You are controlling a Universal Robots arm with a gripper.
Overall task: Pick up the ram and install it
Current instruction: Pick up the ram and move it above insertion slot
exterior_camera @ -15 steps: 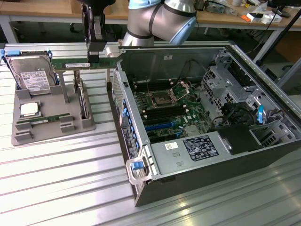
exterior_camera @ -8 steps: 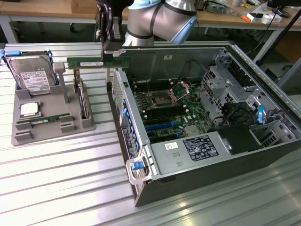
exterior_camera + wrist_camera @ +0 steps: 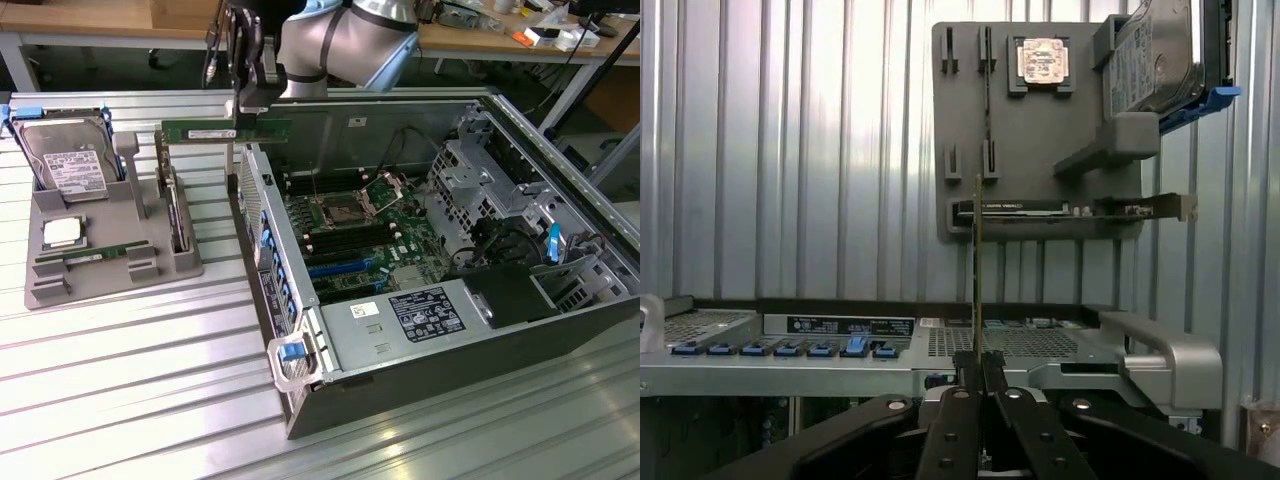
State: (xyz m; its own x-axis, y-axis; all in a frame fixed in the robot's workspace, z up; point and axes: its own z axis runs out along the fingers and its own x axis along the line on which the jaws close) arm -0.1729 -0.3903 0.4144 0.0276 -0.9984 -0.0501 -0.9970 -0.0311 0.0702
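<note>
Gripper (image 3: pixel 238 118) is closed on the ram (image 3: pixel 200 131), held above the case wall; seating in the motherboard (image 3: pixel 360 235) is not yet done

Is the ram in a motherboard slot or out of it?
Out: the gripper holds the ram in the air over the case wall.

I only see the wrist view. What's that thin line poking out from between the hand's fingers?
Observer: That's the ram edge-on; the exterior view shows its flat face, a long green board clamped in the hand.
Operator: Is it plugged in anywhere?
Observer: No, it hangs in the air near the edge of the open computer case that faces the gray tray.
Operator: What's inside the case?
Observer: A motherboard with long black slots and a blue one.
</note>
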